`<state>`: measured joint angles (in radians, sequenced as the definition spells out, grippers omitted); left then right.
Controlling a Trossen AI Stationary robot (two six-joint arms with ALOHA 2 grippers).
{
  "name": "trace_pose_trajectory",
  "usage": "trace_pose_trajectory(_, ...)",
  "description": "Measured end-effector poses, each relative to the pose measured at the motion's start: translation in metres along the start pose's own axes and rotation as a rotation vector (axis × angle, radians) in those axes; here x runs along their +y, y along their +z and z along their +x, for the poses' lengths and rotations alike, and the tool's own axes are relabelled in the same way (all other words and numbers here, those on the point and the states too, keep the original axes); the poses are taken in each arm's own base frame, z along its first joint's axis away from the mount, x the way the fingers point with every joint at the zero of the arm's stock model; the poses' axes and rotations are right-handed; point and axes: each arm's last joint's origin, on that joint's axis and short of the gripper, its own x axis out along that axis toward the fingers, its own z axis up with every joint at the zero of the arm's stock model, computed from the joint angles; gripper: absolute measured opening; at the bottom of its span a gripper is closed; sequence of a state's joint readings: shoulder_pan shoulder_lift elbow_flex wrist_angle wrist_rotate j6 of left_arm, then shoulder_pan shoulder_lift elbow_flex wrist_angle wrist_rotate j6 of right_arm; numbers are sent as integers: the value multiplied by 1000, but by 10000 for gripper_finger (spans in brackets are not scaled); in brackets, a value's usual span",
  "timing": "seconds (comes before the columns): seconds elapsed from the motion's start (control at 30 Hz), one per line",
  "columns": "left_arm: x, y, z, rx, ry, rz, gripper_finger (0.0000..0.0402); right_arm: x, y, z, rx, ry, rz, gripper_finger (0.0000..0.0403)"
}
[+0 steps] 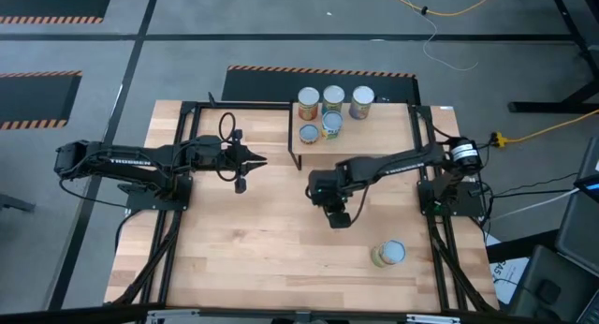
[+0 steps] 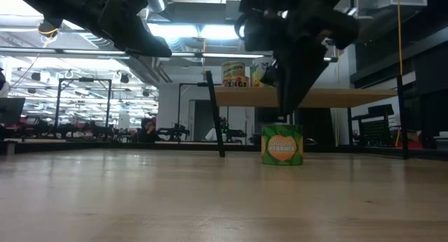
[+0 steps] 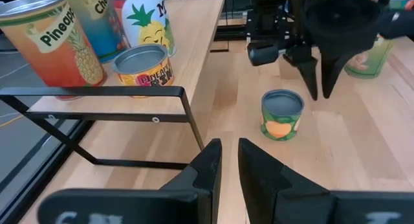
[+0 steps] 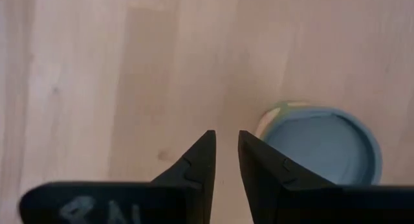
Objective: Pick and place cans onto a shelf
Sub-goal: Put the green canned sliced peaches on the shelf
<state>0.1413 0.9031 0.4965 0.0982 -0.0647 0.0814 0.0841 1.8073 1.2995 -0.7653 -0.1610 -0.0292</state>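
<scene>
Right hand [image 1: 340, 219] nearly closed, empty, above upright can [image 1: 388, 254], apparently beside it.

We record a pale wood table [image 1: 262, 240] with light grain, framed in black. The shelf [image 3: 194, 30] pairs a light wood board with a black metal frame. At centre right of the left wrist view, one can [image 3: 282, 114] shows a blue-grey top and a green label bearing an orange motif. At upper left, cans [image 3: 58, 43] carry orange, blue and white pineapple labels.
</scene>
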Motion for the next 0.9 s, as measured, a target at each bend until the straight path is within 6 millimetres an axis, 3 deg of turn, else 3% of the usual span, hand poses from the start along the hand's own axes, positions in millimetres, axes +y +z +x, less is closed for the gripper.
trace_pose_trajectory(0.17,0,0,0,0,0,0,44,-3,-1,2,13,-81,79,71)
trace_pose_trajectory(0.9,0,0,0,0,0,0,44,-3,-3,2,10,-82,132,71)
